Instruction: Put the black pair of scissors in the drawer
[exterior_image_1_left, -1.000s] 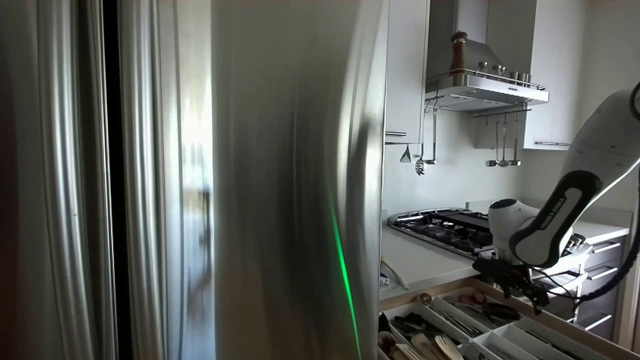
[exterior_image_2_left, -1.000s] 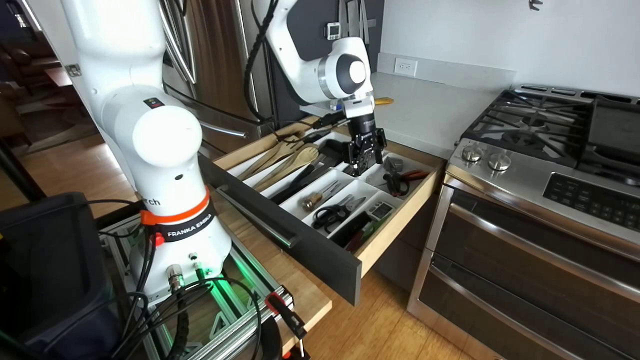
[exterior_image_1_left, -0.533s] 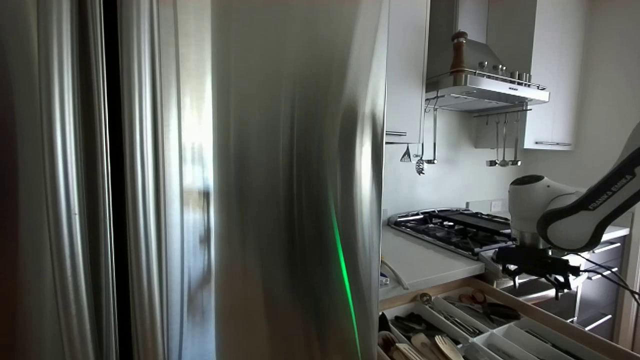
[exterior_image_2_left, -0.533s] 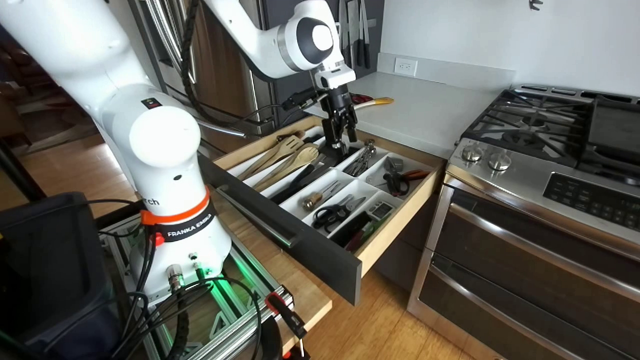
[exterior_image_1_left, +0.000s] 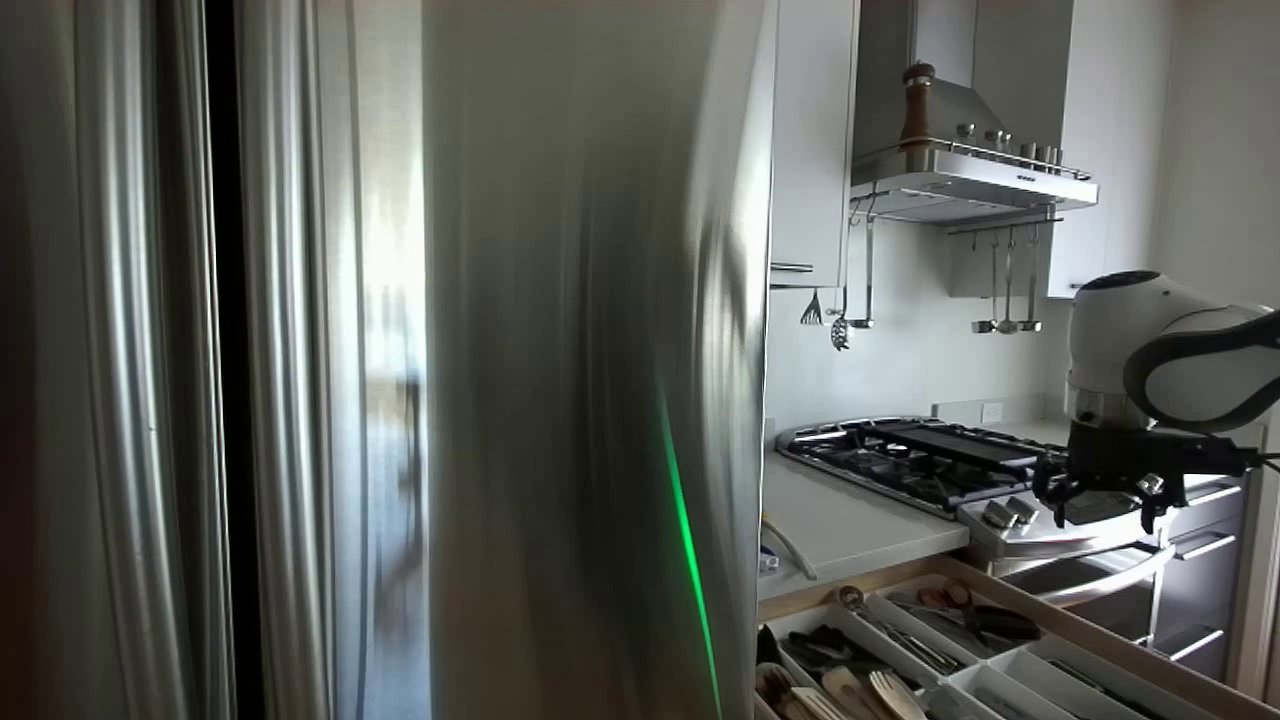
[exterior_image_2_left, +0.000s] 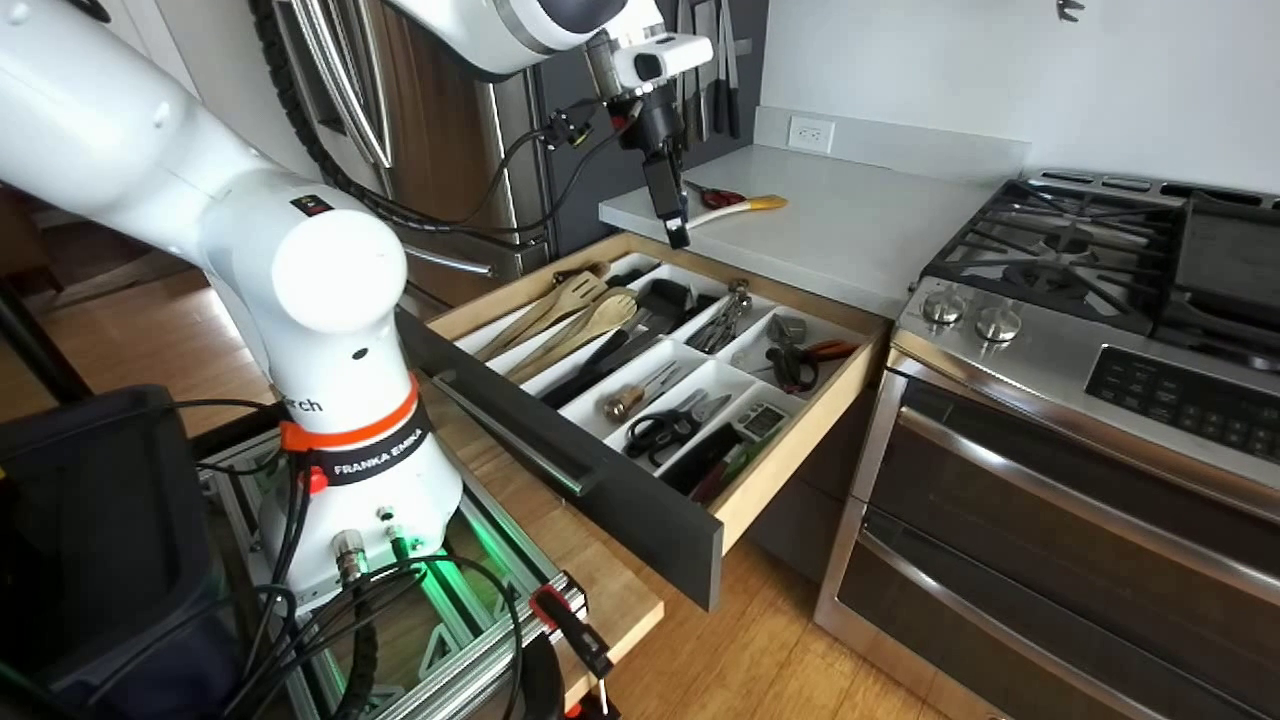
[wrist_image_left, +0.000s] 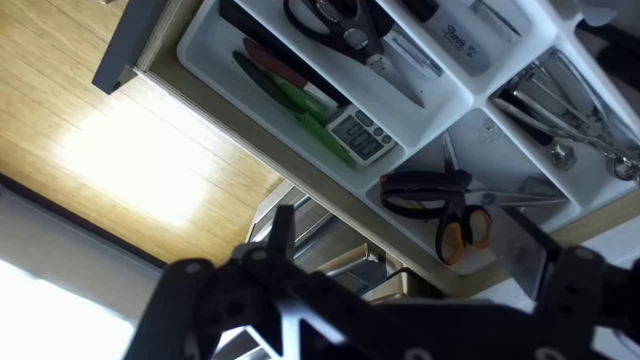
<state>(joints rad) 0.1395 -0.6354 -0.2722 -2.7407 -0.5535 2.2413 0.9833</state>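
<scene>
We see our tool (exterior_image_1_left: 1104, 518) hanging high and clear of the open drawer (exterior_image_2_left: 790, 457), its fingers (wrist_image_left: 283, 232) spread wide apart. The drawer stands out beneath the front edge of the surface (exterior_image_2_left: 870, 220), between the surface's corner by the steel fridge (exterior_image_1_left: 560, 400) and its end at the stove (exterior_image_2_left: 1055, 342). It holds two candidates for the task, and we cannot tell which is meant. The black pair of scissors (wrist_image_left: 356, 39) farther from the surface's front edge lies in a compartment beside the one with the white timer (wrist_image_left: 361, 135) and a green object (wrist_image_left: 324, 134). Another black-handled pair (wrist_image_left: 425, 180) lies in the compartment closest to the surface's stove-side corner, overlapping an orange-handled pair (wrist_image_left: 456, 215). On the surface itself, near its corner by the fridge, we find red-handled scissors (exterior_image_2_left: 724, 199) just beside a yellow-ended utensil (exterior_image_2_left: 745, 208). Wooden spoons (exterior_image_2_left: 610, 312) lie in the drawer on the side toward the fridge, well apart from the orange-handled pair.
</scene>
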